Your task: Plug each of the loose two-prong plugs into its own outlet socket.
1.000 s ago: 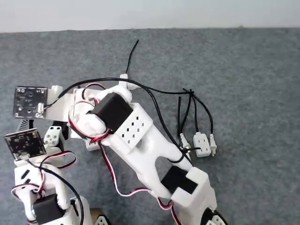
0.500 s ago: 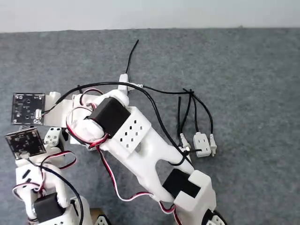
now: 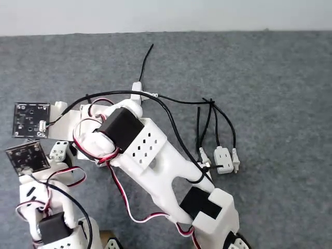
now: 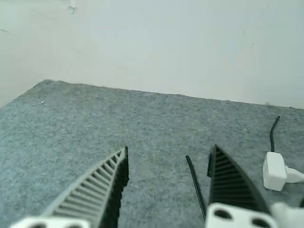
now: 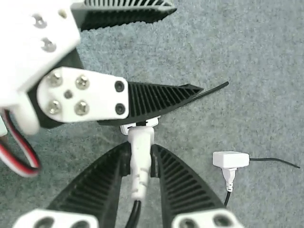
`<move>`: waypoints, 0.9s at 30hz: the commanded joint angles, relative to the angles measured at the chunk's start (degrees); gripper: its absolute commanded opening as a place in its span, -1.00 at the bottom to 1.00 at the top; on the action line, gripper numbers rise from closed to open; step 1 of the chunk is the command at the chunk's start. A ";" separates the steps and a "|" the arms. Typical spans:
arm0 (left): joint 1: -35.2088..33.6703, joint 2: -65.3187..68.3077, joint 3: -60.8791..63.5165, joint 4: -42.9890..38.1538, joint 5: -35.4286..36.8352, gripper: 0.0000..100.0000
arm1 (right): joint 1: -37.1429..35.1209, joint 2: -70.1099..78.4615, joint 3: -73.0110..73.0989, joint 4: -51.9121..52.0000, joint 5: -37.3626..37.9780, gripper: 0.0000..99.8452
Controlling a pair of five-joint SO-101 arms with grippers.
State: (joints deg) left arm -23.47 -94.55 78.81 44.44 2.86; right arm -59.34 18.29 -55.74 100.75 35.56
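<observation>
Grey felt-like mat (image 3: 270, 78) over the table. The right arm (image 3: 155, 155) stretches diagonally from the near right corner toward the table's left side. The right gripper (image 5: 141, 149) has its jaws clamped on a white two-prong plug (image 5: 140, 166). The plug's front end pokes out past the fingertips and its black cable (image 5: 134, 213) trails back between the fingers. The left gripper (image 5: 187, 47) has its jaws wide apart and holds nothing. One ribbed finger (image 5: 152, 97) lies across the front of the held plug, touching it or very nearly; contact is hard to judge from this angle. A small white outlet socket (image 5: 230, 160) lies on the mat near the held plug but apart from it. A thin black lead runs off it, and a second white plug (image 5: 229, 176) sits at one face. Well off to the right lies a larger outlet socket (image 3: 222, 158). One loose plug (image 3: 204, 155) lies just beside it on the arm's side, another plug (image 3: 236, 160) just beside it on the far side.
</observation>
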 commanded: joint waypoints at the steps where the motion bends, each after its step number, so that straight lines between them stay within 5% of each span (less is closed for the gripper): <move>1: 3.87 0.09 0.75 -0.88 0.26 -0.45 | -1.98 -4.97 -0.97 2.15 -0.70 -0.98; 18: 4.84 0.09 1.27 -0.53 0.18 -0.45 | -1.98 -4.44 -0.97 2.07 -0.70 -0.98; 27: -11.16 0.09 1.54 -3.78 0.35 -0.45 | -1.89 -0.48 -1.14 1.10 -0.62 -0.98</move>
State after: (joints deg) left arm -29.36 -94.11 81.36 44.00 2.59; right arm -60.75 18.20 -55.74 100.75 35.56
